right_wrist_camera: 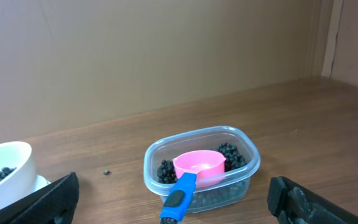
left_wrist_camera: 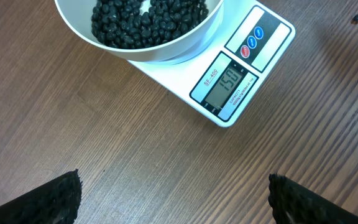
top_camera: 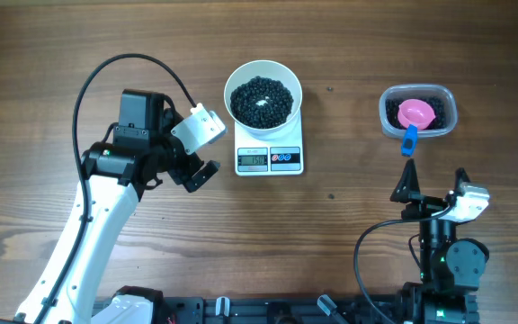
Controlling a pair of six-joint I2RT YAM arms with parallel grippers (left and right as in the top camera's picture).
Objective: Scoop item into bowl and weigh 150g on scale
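Black beans (top_camera: 261, 99) are sitting in the white bowl (left_wrist_camera: 194, 38) on the scale (left_wrist_camera: 185, 78), its display (left_wrist_camera: 227, 82) reading 150. Left gripper (left_wrist_camera: 176, 205) and right gripper (top_camera: 435, 187) are standing open, empty. Judged: target met; avoid nudging the bowl.

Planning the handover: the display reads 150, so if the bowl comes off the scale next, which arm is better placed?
Left. The open left gripper sits just beside the scale and bowl, facing them. The open right gripper is near the tub, farther away.
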